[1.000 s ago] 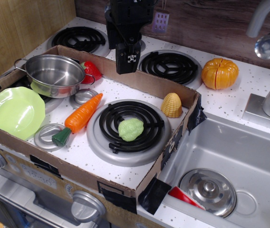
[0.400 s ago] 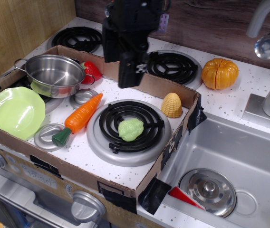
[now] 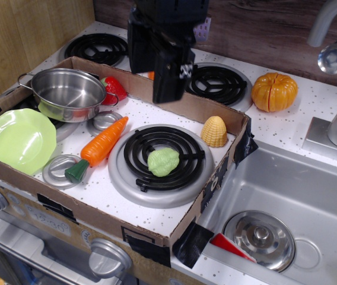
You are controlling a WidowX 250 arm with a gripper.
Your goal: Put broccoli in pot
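The light-green broccoli point(image 3: 164, 161) lies on the black coil burner point(image 3: 134, 149) in the middle of the cardboard tray. The shiny steel pot point(image 3: 67, 94) stands empty at the tray's back left, with wire loop handles at its sides. My black gripper point(image 3: 167, 98) hangs above the tray's back wall, up and behind the broccoli and to the right of the pot. It touches nothing and holds nothing that I can see. I see it side-on, so the gap between its fingers is hidden.
An orange carrot point(image 3: 100, 142) lies between pot and burner. Yellow corn point(image 3: 215, 132) sits at the tray's right, a light-green plate point(image 3: 17, 139) at the left, a red pepper point(image 3: 115, 88) behind the pot. A pumpkin point(image 3: 274, 92) and the sink point(image 3: 311, 190) with a steel lid point(image 3: 260, 237) lie to the right.
My gripper has shifted slightly right and toward the front, and has turned a little. The broccoli, pot and other objects have not moved.
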